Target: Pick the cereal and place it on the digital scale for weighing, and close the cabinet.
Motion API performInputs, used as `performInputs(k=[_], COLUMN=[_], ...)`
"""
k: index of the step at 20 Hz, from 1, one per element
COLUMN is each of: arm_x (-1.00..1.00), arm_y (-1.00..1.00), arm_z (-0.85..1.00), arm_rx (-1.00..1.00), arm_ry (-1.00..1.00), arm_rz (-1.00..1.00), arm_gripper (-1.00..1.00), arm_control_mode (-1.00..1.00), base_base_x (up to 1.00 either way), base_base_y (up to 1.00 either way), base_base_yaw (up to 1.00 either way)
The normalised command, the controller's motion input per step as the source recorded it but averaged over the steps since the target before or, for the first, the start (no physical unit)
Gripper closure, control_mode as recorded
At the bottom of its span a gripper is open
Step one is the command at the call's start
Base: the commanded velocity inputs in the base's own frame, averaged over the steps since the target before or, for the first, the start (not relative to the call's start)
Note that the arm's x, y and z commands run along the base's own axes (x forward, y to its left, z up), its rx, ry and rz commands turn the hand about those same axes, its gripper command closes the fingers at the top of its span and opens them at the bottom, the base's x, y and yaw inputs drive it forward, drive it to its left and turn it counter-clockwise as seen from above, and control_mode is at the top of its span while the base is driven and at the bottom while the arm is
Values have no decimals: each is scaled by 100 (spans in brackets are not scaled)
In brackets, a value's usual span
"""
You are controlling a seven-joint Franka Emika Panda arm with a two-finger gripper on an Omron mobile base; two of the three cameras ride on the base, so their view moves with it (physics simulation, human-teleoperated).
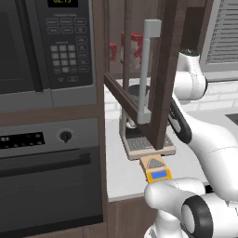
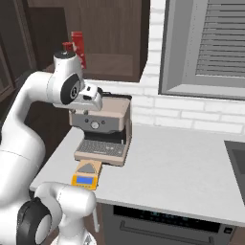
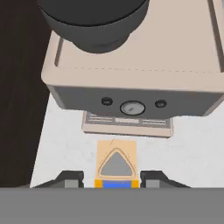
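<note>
The cereal (image 1: 133, 44) is a red box standing upright on the shelf inside the cabinet; it also shows as the cereal (image 2: 79, 48) above my arm's upper joint. The cabinet's glass-panelled door (image 1: 163, 79) stands swung open, its silver bar handle (image 1: 147, 69) facing me. The digital scale (image 1: 157, 171) lies on the counter in front of the coffee machine, with nothing on its plate. In the hand view my gripper (image 3: 111, 180) is low at the scale's near end, open, with that end lined up between its fingertips (image 3: 70, 179).
A beige coffee machine (image 2: 103, 127) stands under the cabinet, ahead of my hand. A smaller red item (image 1: 113, 50) sits left of the cereal. The microwave (image 1: 42, 46) and oven (image 1: 46, 181) fill the left. A shuttered window (image 2: 206, 43) and a sink edge (image 2: 237, 158) lie to the right.
</note>
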Motion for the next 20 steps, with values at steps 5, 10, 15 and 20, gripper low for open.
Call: performInputs(k=[5, 10, 15, 20], arm_x=[-31, -22, -15, 2], arm_y=[0, 0, -5, 0], arm_z=[0, 34, 73, 49], arm_rx=[0, 0, 1, 0], arm_ry=[0, -18, -28, -38], arm_rz=[0, 8, 13, 4], arm_gripper=[-100, -100, -100, -100], arm_control_mode=[-100, -100, -100, -100], base_base_x=[0, 0, 0, 0], base_base_y=[0, 0, 0, 0], base_base_yaw=[0, 0, 0, 0])
